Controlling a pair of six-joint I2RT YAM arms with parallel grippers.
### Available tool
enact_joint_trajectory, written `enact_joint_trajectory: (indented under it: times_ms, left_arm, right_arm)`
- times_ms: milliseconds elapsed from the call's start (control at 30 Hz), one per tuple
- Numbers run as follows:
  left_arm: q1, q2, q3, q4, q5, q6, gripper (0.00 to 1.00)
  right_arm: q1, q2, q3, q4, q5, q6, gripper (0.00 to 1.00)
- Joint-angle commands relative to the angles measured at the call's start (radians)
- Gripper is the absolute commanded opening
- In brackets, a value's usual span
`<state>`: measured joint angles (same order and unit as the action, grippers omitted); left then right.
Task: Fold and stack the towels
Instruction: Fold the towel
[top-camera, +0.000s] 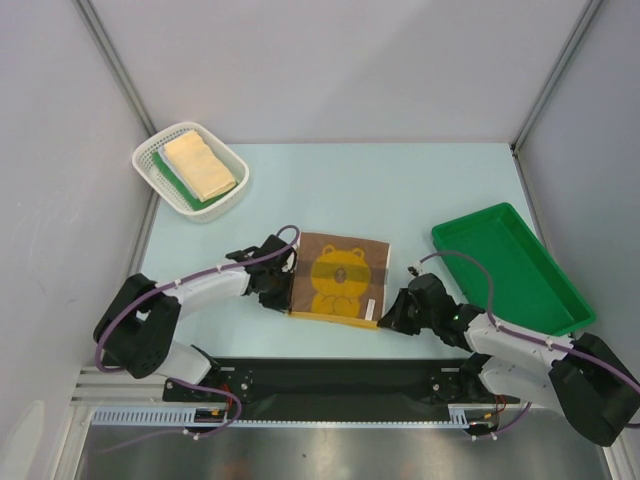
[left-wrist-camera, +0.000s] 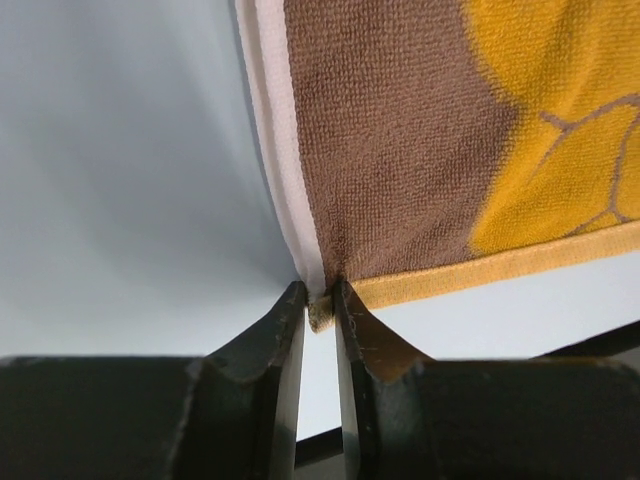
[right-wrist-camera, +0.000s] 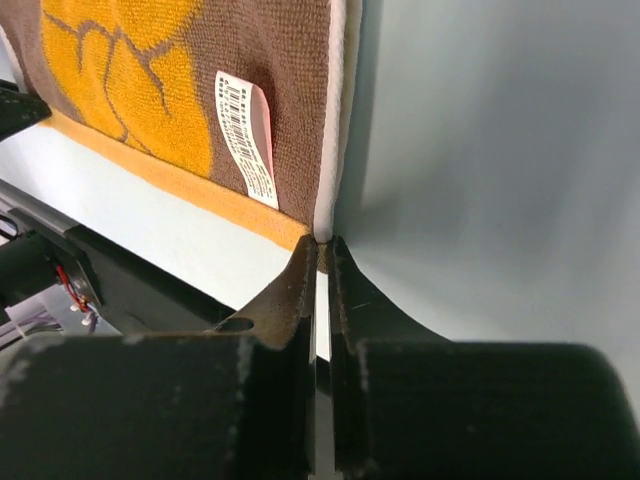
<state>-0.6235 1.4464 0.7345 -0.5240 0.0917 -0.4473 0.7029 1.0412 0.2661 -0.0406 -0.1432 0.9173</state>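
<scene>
The brown towel (top-camera: 338, 278) is lying flat at centre frame. The left gripper (left-wrist-camera: 320, 300) is clamping its lower-left corner and the right gripper (right-wrist-camera: 322, 250) its lower-right. Both should be opening and letting go of that edge. Walls (top-camera: 350, 60) are enclosing the table (top-camera: 400, 190), the tray (top-camera: 510, 265) is sitting right, and the basket (top-camera: 143, 160) upper left is holding the cream towel (top-camera: 200, 165) and green towel (top-camera: 180, 190).

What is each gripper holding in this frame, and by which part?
Both hold the brown towel. The left gripper pinches its near left corner, and the right gripper pinches its near right corner, both on the yellow-hemmed edge.
</scene>
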Motion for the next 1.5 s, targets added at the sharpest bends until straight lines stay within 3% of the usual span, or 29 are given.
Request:
enact_joint_trajectory:
  times_ms: [0, 67, 200, 300, 467, 567, 633, 733, 900, 1033, 1200, 1467]
  left_arm:
    - [0.001, -0.052, -0.009, 0.028, 0.071, -0.039, 0.23]
    - [0.002, -0.060, 0.003, 0.015, 0.078, -0.044, 0.24]
    - [0.004, -0.040, 0.099, -0.072, 0.001, -0.005, 0.40]
    - [0.021, 0.005, 0.213, -0.166, -0.121, 0.039, 0.48]
    - [0.044, 0.069, 0.368, -0.148, -0.100, 0.090, 0.49]
    - [0.067, 0.155, 0.425, -0.024, 0.066, 0.128, 0.48]
    - [0.091, 0.240, 0.468, 0.011, 0.088, 0.134, 0.45]
    - [0.119, 0.324, 0.542, 0.045, 0.123, 0.170, 0.45]
    - [0.172, 0.473, 0.657, 0.070, 0.189, 0.197, 0.45]
    - [0.183, 0.545, 0.718, 0.090, 0.154, 0.226, 0.45]
    - [0.189, 0.637, 0.795, 0.065, 0.151, 0.245, 0.46]
    - [0.192, 0.651, 0.881, -0.017, 0.059, 0.338, 0.50]
  right_arm:
    - [0.003, -0.036, 0.039, -0.100, 0.034, -0.051, 0.02]
    - [0.003, -0.050, 0.051, -0.126, 0.028, -0.051, 0.03]
    - [0.003, -0.059, 0.073, -0.169, 0.010, -0.044, 0.32]
    - [0.003, -0.078, 0.113, -0.223, -0.004, -0.046, 0.45]
    - [-0.012, -0.061, 0.237, -0.352, 0.059, -0.093, 0.45]
    - [-0.092, -0.020, 0.306, -0.287, 0.062, -0.150, 0.41]
    - [-0.132, 0.057, 0.343, -0.146, 0.024, -0.214, 0.37]
    - [-0.207, 0.231, 0.450, -0.078, -0.005, -0.360, 0.29]
    - [-0.278, 0.512, 0.617, -0.059, -0.072, -0.591, 0.29]
    - [-0.313, 0.681, 0.723, -0.091, -0.047, -0.669, 0.30]
    - [-0.338, 0.752, 0.780, -0.110, -0.044, -0.722, 0.33]
    - [-0.381, 0.800, 0.886, -0.197, -0.142, -0.826, 0.40]
